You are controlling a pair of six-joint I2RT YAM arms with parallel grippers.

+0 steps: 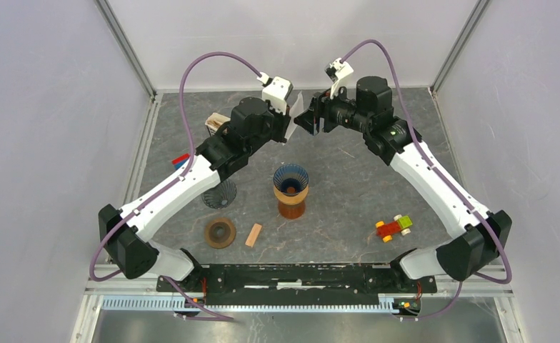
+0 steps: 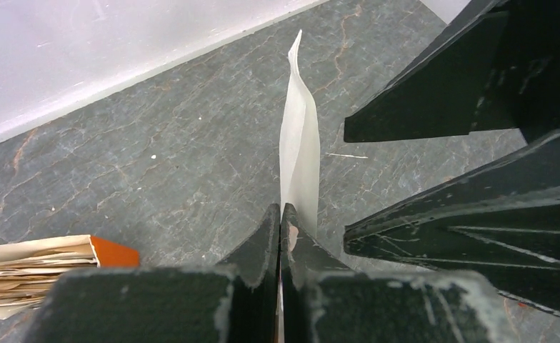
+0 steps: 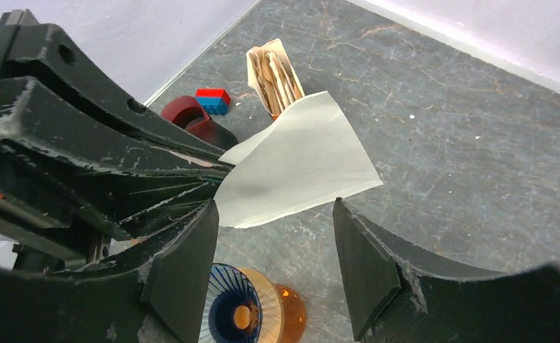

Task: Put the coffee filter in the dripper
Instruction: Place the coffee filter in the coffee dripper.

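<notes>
A white paper coffee filter (image 1: 297,106) hangs in the air at the back of the table, folded flat, with my left gripper (image 1: 289,126) shut on one edge of it. In the left wrist view the filter (image 2: 298,143) sticks up from the closed fingertips. My right gripper (image 1: 307,120) faces it from the right and stands open. In the right wrist view the filter (image 3: 298,161) lies just beyond the open fingertips, untouched by them. The dripper (image 1: 291,180), blue and ribbed on an amber base, stands mid-table below both grippers and is seen again as the dripper (image 3: 231,307).
A holder of spare filters (image 1: 216,121) stands at the back left, with red and blue blocks (image 1: 181,160) near it. A clear ribbed cone (image 1: 220,193), a brown ring (image 1: 220,232), a wooden block (image 1: 253,234) and a toy car (image 1: 394,227) lie nearer the front.
</notes>
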